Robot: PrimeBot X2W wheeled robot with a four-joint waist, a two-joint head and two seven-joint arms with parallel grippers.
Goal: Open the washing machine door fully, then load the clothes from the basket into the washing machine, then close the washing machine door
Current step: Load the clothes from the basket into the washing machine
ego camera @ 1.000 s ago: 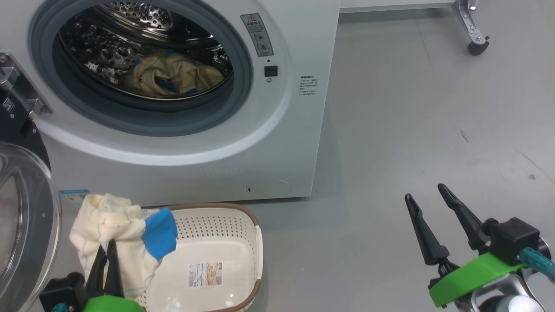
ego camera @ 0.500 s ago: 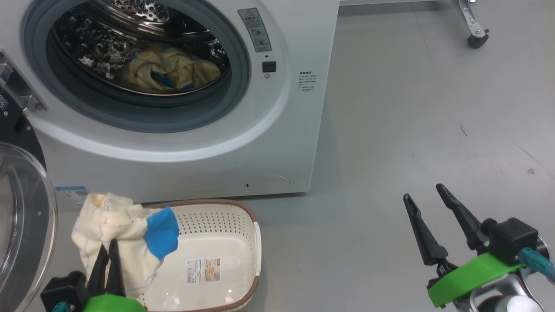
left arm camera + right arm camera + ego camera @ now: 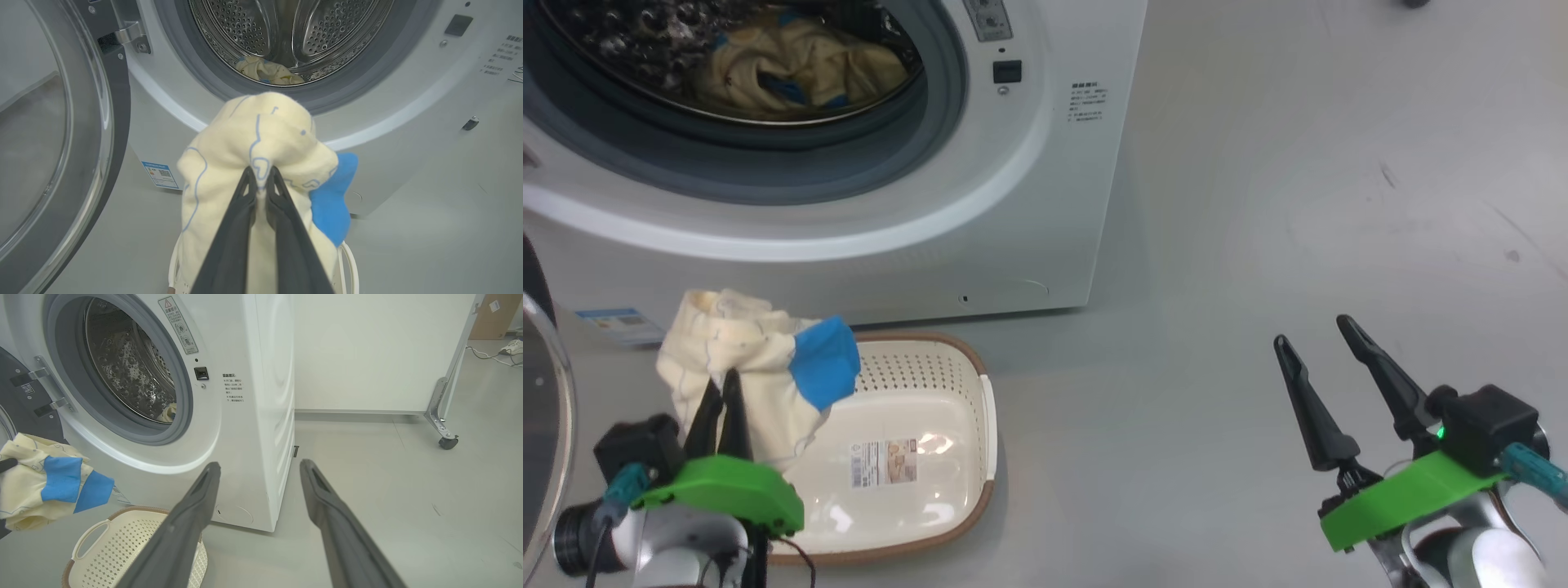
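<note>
Along comes the left gripper [image 3: 723, 380], jaws pinching the last garment [image 3: 743, 343] clear of the basket [image 3: 915, 376]; right gripper [image 3: 1312, 330] jaws gape wide. Washing machine [image 3: 1013, 204] next.

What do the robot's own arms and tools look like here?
Both the left tool and right tool have two long tapered black fingers on a bright green bracket, with a black block, a teal-plugged cable, and a pale silvery wrist.

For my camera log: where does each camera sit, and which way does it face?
Head: on the head, facing down at basket and washing machine; both arms' jaws show.
Left wrist: along left jaws, shut on clothes, toward the drum.
Right wrist: along open right jaws, toward the machine's corner.
Shared: all see the held clothes.
</note>
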